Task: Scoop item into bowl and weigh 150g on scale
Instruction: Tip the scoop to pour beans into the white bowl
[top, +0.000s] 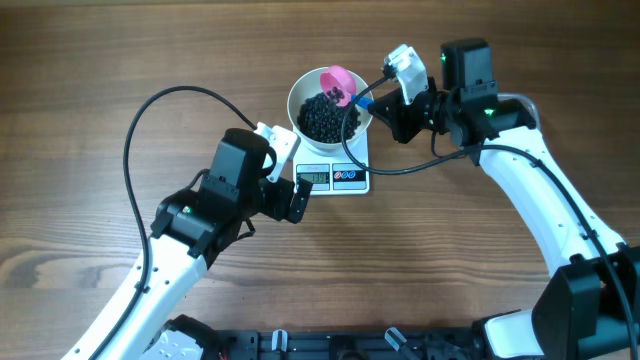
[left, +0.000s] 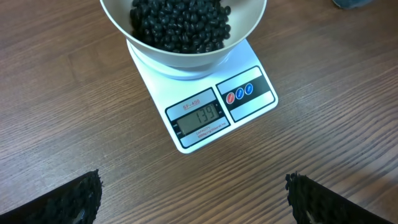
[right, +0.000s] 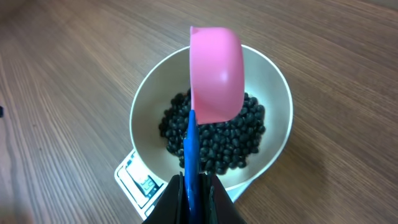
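A white bowl (top: 301, 94) holding a heap of shiny black beans (top: 328, 116) stands on the small white scale (top: 345, 176). The scale's display (left: 198, 117) reads 139 in the left wrist view. My right gripper (right: 195, 186) is shut on the blue handle (right: 191, 152) of a pink scoop (right: 215, 73), which hangs tipped over the bowl (right: 277, 93) and its beans (right: 211, 138). My left gripper (left: 194, 200) stands wide open over bare table just in front of the scale (left: 255, 106), with nothing between its fingertips (left: 84, 196).
The wooden table (top: 100, 60) lies around the scale. A black cable (top: 135, 135) loops over the table to the left of the left arm. A dark rail (top: 330, 345) runs along the front edge.
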